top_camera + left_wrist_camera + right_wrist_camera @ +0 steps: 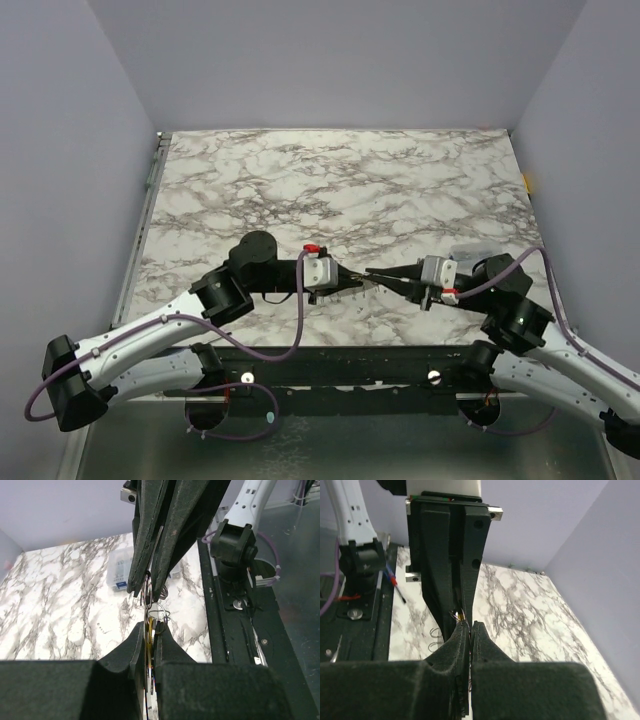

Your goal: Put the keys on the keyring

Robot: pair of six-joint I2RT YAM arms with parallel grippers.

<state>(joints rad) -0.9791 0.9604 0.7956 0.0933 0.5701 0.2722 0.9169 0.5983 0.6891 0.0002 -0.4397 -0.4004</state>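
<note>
My two grippers meet tip to tip above the near middle of the marble table. My left gripper [357, 281] is shut on the key [149, 634], a thin yellow-orange sliver between its pads in the left wrist view. The keyring [159, 611] shows as thin grey wire loops just beyond those tips. My right gripper [376, 273] comes in from the other side [148, 591] and is shut on the ring's upper edge. In the right wrist view the closed jaws [470, 625] touch the left gripper's tips, with a yellow glint of the key [460, 616] there.
A clear plastic box [474, 250] lies on the table by my right arm and also shows in the left wrist view [119, 571]. The black base rail [340, 365] runs along the near edge. Lavender-grey walls close in the table.
</note>
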